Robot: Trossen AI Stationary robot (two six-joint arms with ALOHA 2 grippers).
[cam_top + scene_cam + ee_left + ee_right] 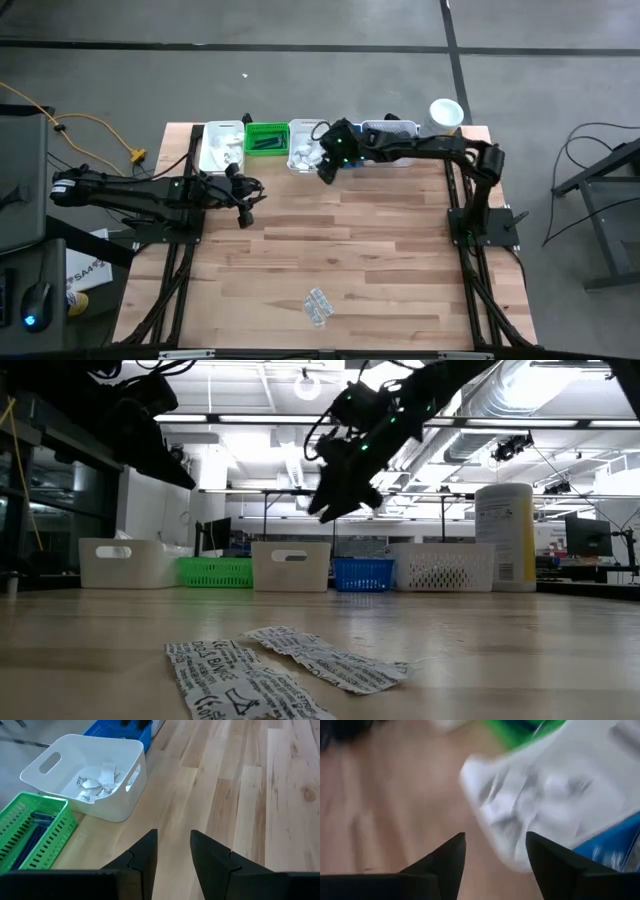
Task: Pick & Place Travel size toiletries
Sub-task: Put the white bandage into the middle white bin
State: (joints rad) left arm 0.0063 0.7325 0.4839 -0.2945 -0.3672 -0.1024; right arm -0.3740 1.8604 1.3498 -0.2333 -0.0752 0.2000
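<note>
Sachets (318,306) lie at the near edge of the counter (400,260), two crinkled packets touching, well apart from both arms. From the low view I read printed wrappers lying flat, nothing on top of them.

Left hand (246,208) hangs over bare wood just in front of the bins, fingers a little apart with nothing between them. I leave it parked.

Right hand (325,170) hovers at the front rim of the middle white bin (303,128), fingers apart and empty. More sachets (97,782) sit inside that bin; my wrist view is too smeared to show more.

My judgement: a drop here is done and the two near packets are next. I would lift clear of the rim before swinging back, come down flat over one sachet, and pinch an edge so the other one does not drag along.

Farther back: green bin (266,138), blue bin (362,574), white canister (446,112).
</note>
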